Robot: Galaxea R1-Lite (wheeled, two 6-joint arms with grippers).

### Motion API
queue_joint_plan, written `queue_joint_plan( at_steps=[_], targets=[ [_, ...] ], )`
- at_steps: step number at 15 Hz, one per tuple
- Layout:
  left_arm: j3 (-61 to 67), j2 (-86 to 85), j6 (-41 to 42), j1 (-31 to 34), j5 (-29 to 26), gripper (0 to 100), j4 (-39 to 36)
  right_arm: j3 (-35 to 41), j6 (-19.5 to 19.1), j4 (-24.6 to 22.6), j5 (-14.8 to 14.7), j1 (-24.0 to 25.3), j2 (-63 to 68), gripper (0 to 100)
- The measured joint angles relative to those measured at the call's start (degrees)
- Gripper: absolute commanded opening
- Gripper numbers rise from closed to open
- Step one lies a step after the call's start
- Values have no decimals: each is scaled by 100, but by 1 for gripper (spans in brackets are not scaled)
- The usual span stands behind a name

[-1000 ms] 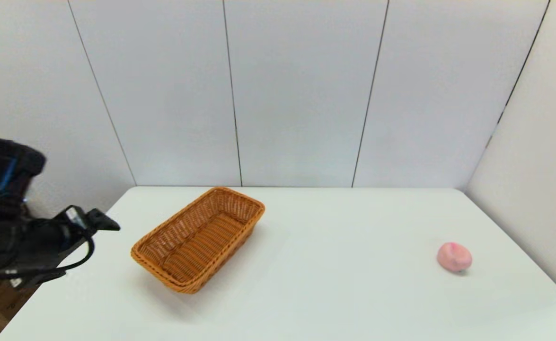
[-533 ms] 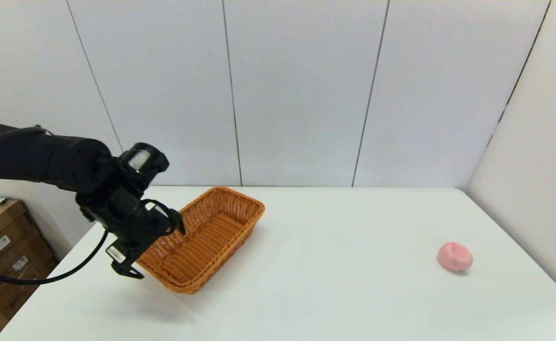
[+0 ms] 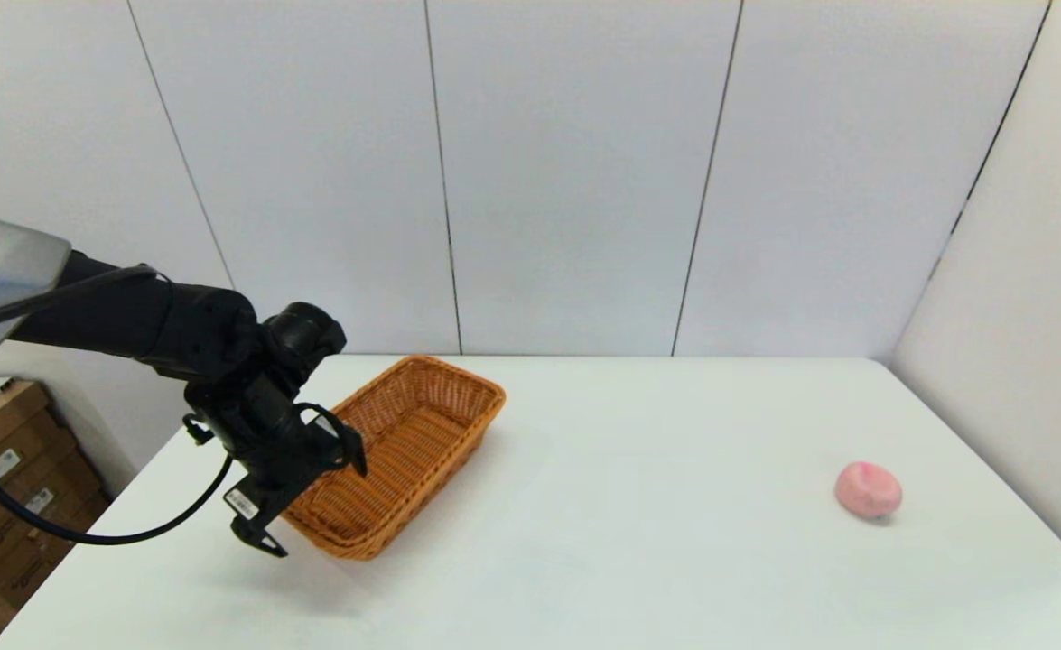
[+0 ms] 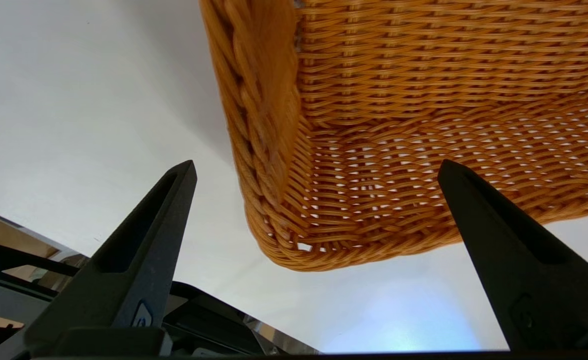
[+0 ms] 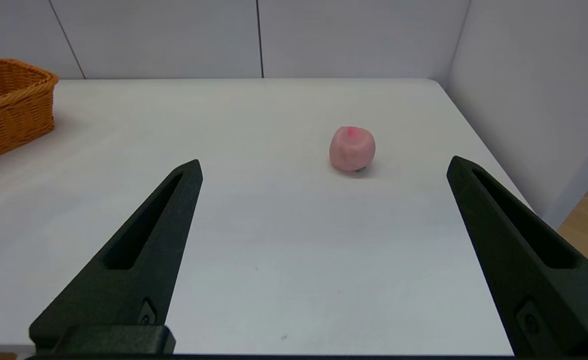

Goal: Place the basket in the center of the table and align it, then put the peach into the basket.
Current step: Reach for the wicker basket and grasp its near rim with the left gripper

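Head view shows the left gripper [image 3: 313, 487] poised over the near left corner of the basket [image 3: 395, 451], which sits skewed on the left half of the counter [image 3: 629, 560], well off center. Its fingers are spread wide; in the left wrist view the corner's braided rim [image 4: 268, 150] lies between them, with nothing gripped yet. The peach [image 3: 868, 490] rests far off on the right side of the counter, near the edge. The right gripper [image 5: 324, 165] is parked low at the counter's near side, released, with the peach ahead of it.

Risks, as I judge them: one finger has to go inside the wall and one outside. If a tip lands on top of the rim instead, it would press the light basket down or tip it. Holding only a corner gives poor control over turning, so a pull toward the center could swing the basket and leave it still crooked. A loose pinch on the sloping weave may slip. Later, a nudged peach could roll off the edge.
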Motion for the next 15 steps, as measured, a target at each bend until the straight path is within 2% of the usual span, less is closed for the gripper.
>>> queue_joint_plan(
  at_steps=[10, 11, 15],
  targets=[
    [96, 601, 59, 222, -39, 100, -695, 11, 37, -52, -2, -2, 0, 100],
    [99, 670, 61, 241, -30, 0, -708, 11, 37, -55, 0, -2, 0, 100],
    [94, 863, 67, 274, -5, 0, -773, 11, 37, -55, 0, 0, 0, 100]
  ],
)
